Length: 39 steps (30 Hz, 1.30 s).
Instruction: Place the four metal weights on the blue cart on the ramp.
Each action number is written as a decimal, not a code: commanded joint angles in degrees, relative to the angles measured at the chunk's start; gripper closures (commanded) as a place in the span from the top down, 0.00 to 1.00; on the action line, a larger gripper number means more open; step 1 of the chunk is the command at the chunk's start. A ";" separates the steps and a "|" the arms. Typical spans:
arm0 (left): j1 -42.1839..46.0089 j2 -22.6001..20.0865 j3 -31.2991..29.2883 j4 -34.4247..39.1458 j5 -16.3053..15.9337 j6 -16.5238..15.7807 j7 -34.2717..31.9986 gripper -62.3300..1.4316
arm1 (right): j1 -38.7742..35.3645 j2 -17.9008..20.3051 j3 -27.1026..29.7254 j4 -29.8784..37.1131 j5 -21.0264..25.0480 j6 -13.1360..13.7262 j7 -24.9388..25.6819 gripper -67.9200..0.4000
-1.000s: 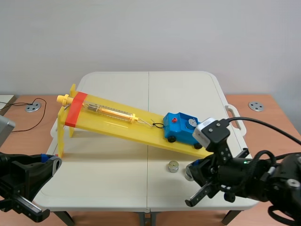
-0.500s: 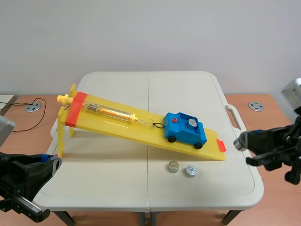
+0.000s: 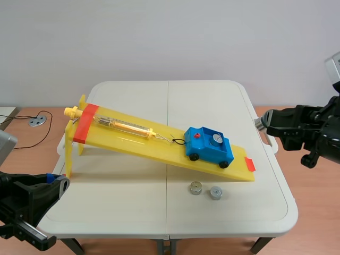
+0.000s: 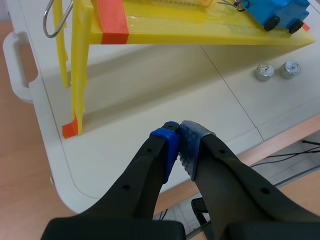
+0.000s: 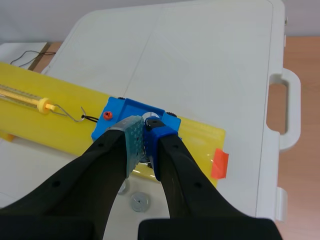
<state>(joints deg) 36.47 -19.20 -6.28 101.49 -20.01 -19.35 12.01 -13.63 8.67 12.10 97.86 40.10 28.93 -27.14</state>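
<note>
The blue cart [image 3: 209, 147] sits low on the yellow ramp [image 3: 133, 141], hooked to a spring scale, with one metal weight [image 3: 215, 138] in its bed. Two more weights [image 3: 196, 187] [image 3: 215, 192] lie on the table in front of the ramp's low end. My right gripper [image 3: 263, 125] hangs above the table's right edge, shut on nothing. In the right wrist view it [image 5: 144, 127] hovers over the cart [image 5: 119, 112]. My left gripper [image 4: 179, 131] is shut on nothing near the front left corner, short of the ramp's leg [image 4: 79, 100].
The ramp's tall end stands on yellow legs at the left. The table's carry handle [image 5: 285, 115] juts out at the right edge, below my right arm. A cable and round floor sockets [image 3: 37, 121] lie off the table.
My right arm rose from low over the table weights and swung right and up, carrying nothing. The left arm has not moved.
</note>
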 commanded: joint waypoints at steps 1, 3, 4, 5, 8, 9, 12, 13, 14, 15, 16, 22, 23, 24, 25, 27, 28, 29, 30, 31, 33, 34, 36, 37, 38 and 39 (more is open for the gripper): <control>-0.48 0.13 -0.07 3.13 -4.44 -1.03 -6.14 0.07 | 5.92 1.27 -0.92 0.44 4.26 1.49 7.34 0.02; -0.46 0.11 -0.07 3.13 -4.44 -1.03 -6.14 0.07 | 7.72 0.63 -0.92 -1.84 4.28 1.51 7.30 0.02; -0.46 0.11 -0.07 3.13 -4.44 -1.03 -6.14 0.07 | 8.57 0.37 -0.92 -2.95 4.28 1.51 7.32 0.02; -0.46 0.11 -0.07 3.13 -4.44 -1.03 -6.14 0.07 | 9.44 0.15 -0.98 -4.00 4.28 1.51 7.32 0.02; -0.46 0.13 -0.07 3.13 -4.44 -1.03 -6.14 0.07 | 11.89 -0.44 -1.66 -6.91 4.31 1.53 7.30 0.01; -0.46 0.11 -0.07 3.13 -4.42 -1.03 -6.14 0.07 | 12.72 -0.61 -2.01 -7.87 4.33 1.57 7.30 0.01; -0.46 0.13 -0.04 3.13 -4.42 -1.03 -6.14 0.07 | 14.97 -1.11 -3.17 -10.99 4.31 1.60 7.30 0.01; -0.46 0.13 -0.04 3.13 -4.42 -1.03 -6.14 0.07 | 15.69 -1.40 -3.48 -12.11 4.31 1.75 7.30 0.01; -0.46 0.13 -0.04 3.13 -4.42 -1.03 -6.14 0.07 | 16.46 -1.64 -3.72 -13.25 4.31 1.95 7.28 0.01; -0.46 0.13 -0.04 3.13 -4.42 -1.03 -6.14 0.07 | 17.18 -1.77 -4.00 -14.29 4.31 2.01 7.32 0.01; -0.46 0.13 -0.04 3.13 -4.42 -1.03 -6.14 0.07 | 17.81 -2.03 -4.28 -15.30 4.28 2.19 7.30 0.01; -0.46 0.13 -0.04 3.13 -4.42 -1.03 -6.14 0.07 | 20.48 -2.97 -5.86 -19.63 4.28 2.62 7.04 0.01; -0.46 0.13 -0.04 3.13 -4.42 -1.03 -6.14 0.07 | 20.63 -3.04 -6.05 -19.89 4.28 2.62 7.10 0.01; -0.46 0.13 -0.04 3.13 -4.42 -1.03 -6.14 0.07 | 20.65 -3.19 -6.21 -20.09 4.26 2.64 7.04 0.01; -0.46 0.13 -0.04 3.13 -4.42 -1.03 -6.14 0.07 | 20.65 -3.32 -6.29 -20.22 4.26 2.64 7.06 0.01; -0.46 0.13 -0.04 3.13 -4.42 -1.03 -6.14 0.07 | 20.65 -3.54 -6.54 -20.37 4.26 2.64 7.06 0.01; -0.46 0.13 -0.04 3.13 -4.42 -1.03 -6.14 0.07 | 20.65 -3.61 -6.62 -20.50 4.26 2.64 7.06 0.01; -0.46 0.13 -0.04 3.13 -4.42 -1.03 -6.14 0.07 | 20.74 -3.63 -6.86 -20.61 4.26 2.64 7.06 0.01; -0.46 0.13 -0.04 3.13 -4.42 -1.03 -6.14 0.07 | 20.83 -3.61 -7.06 -20.81 4.07 2.64 7.04 0.01; -0.46 0.13 -0.04 3.13 -4.42 -1.03 -6.16 0.07 | 21.07 -3.61 -7.26 -20.98 4.04 2.62 6.97 0.01; -0.46 0.13 -0.04 3.13 -4.42 -1.03 -6.14 0.07 | 21.49 -3.63 -7.30 -21.64 4.00 2.62 6.93 0.01; -0.46 0.13 -0.04 3.13 -4.42 -1.03 -6.14 0.07 | 21.77 -3.63 -7.30 -22.01 3.96 2.60 6.93 0.01; -0.46 0.13 -0.04 3.13 -4.42 -1.03 -6.14 0.07 | 22.40 -3.63 -7.30 -22.93 3.82 2.62 6.93 0.01; -0.46 0.13 -0.04 3.13 -4.42 -1.03 -6.14 0.07 | 22.77 -3.63 -7.30 -23.45 3.82 2.62 6.93 0.01; -0.46 0.13 -0.04 3.13 -4.42 -1.03 -6.14 0.07 | 23.12 -3.63 -7.30 -24.09 3.80 2.62 6.91 0.01; -0.46 0.13 -0.04 3.13 -4.42 -1.03 -6.14 0.07 | 23.52 -3.63 -7.30 -24.70 3.85 2.64 6.91 0.01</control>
<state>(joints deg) 36.47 -19.20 -6.28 101.49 -20.01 -19.35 12.01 2.11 4.27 5.13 71.13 39.44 28.91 -27.31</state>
